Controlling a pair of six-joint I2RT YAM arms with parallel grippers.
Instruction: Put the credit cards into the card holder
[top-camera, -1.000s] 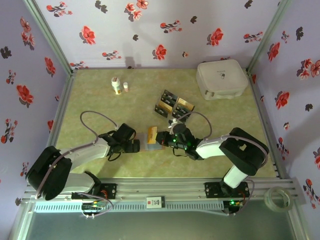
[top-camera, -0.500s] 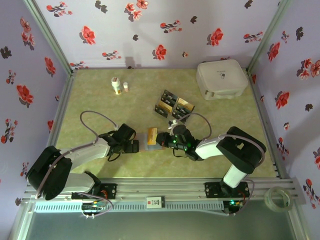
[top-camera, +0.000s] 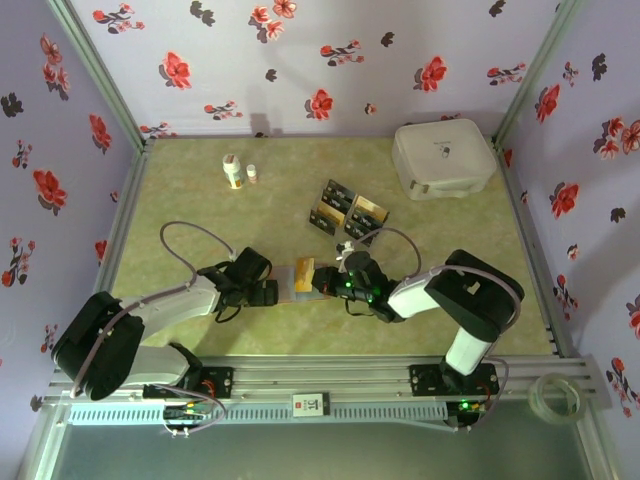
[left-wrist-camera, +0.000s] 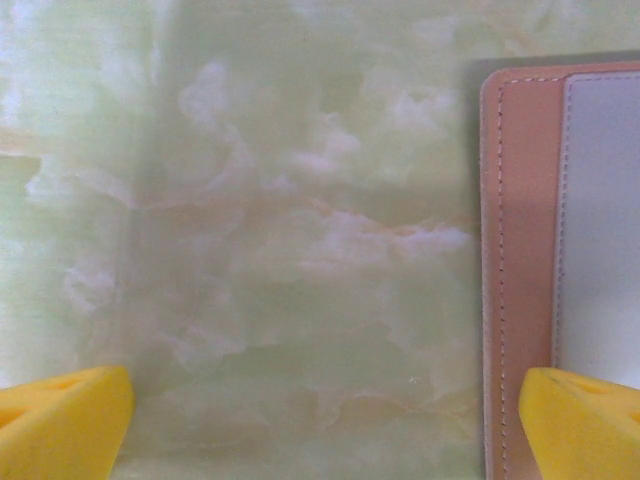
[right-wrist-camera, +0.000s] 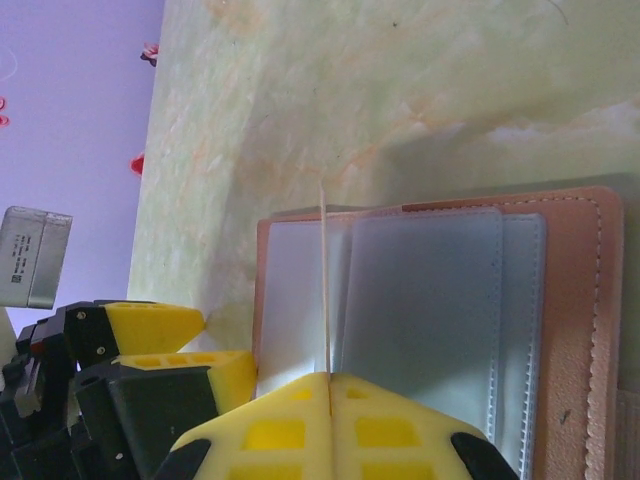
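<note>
Card holder (top-camera: 302, 280) lies opened flat on the green marbled table (top-camera: 200, 200), near the front edge, midway between the two arms. From the right wrist view its grey-blue sleeves face up inside a reddish-brown stitched border.

Right gripper (right-wrist-camera: 328, 382) is at the holder's right side, yellow fingers clenched together on a thin card (right-wrist-camera: 324, 290). The card stands on edge over the sleeves and shows only as a pale line (face and colour not readable from this angle). Whether its far edge touches a sleeve cannot be told.

Left gripper (left-wrist-camera: 320, 430) is low at the holder's left side with its jaws spread wide and nothing between them. One yellow fingertip (left-wrist-camera: 585, 425) overlaps the holder's stitched side edge; the other is over bare table.

The remaining credit cards (top-camera: 345, 210), black and gold, sit in a loose cluster farther back on the table, apart from the holder.

A white rounded case (top-camera: 445, 158) sits at the back right and two small bottles (top-camera: 238, 172) at the back left.
</note>
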